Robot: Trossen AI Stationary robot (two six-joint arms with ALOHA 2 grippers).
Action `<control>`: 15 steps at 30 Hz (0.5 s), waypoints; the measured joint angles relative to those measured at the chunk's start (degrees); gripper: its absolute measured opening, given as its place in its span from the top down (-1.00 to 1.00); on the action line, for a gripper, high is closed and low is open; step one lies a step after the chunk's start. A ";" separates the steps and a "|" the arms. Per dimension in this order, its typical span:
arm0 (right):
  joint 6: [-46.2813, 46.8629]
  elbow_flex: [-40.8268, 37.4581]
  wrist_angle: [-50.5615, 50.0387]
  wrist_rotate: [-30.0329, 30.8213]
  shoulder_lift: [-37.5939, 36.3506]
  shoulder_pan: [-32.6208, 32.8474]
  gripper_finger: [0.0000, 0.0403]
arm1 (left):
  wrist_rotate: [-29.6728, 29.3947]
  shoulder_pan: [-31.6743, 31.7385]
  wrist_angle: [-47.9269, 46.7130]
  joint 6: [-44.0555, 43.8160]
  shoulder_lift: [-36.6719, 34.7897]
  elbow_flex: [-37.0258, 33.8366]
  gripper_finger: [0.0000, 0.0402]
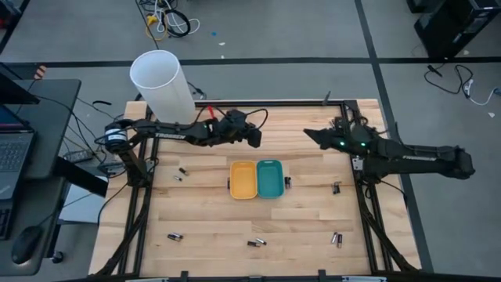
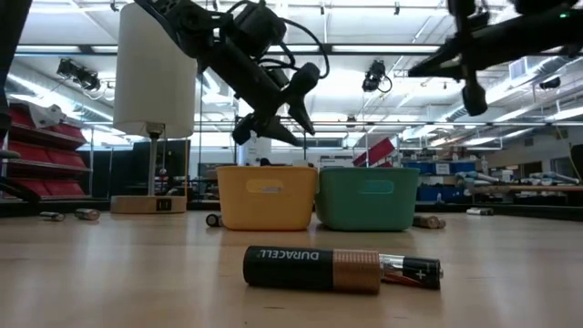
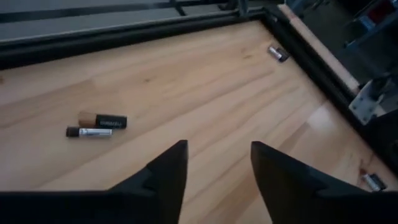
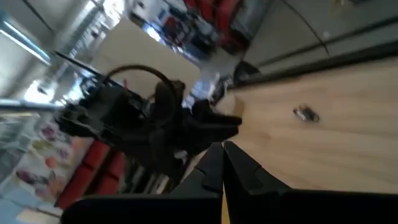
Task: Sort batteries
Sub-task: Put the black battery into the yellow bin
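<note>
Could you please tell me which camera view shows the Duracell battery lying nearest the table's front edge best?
The low view: the black-and-copper Duracell battery fills the foreground, label readable, with a slimmer cell behind it. The high view shows it only as a tiny speck. I cannot pick it out with confidence in the right wrist view.

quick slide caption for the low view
Battery lying in front of the yellow tray and teal tray, left gripper raised above the yellow one.

One word reads clearly — "DURACELL" on the black-and-copper battery (image 2: pixel 314 270) lying nearest the low camera.
</note>
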 joint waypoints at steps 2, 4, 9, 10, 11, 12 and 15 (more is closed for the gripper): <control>-0.05 1.65 -0.06 -2.10 3.21 -0.70 1.00 | -0.02 -0.02 1.33 0.42 0.40 0.08 -0.09; -0.30 3.41 0.30 -2.93 5.96 -1.07 1.00 | -0.61 -0.02 3.09 2.16 1.02 0.02 -0.15; -1.55 7.22 4.08 -3.91 10.45 -1.38 1.00 | -0.80 0.01 8.79 6.08 2.28 0.04 -0.23; -1.38 7.67 6.39 -4.59 11.13 -1.41 0.99 | -0.81 0.00 9.49 6.13 2.61 0.04 -0.24; -2.05 8.12 9.13 -5.89 11.77 -1.48 0.99 | -0.80 0.05 10.03 6.15 3.01 0.04 -0.25; -3.28 8.22 11.62 -7.44 12.28 -1.60 1.00 | -0.80 0.13 10.07 6.22 3.47 0.04 -0.25; -5.81 8.27 17.50 -11.06 13.89 -1.68 1.00 | -0.88 0.46 9.33 7.82 4.62 0.00 -0.25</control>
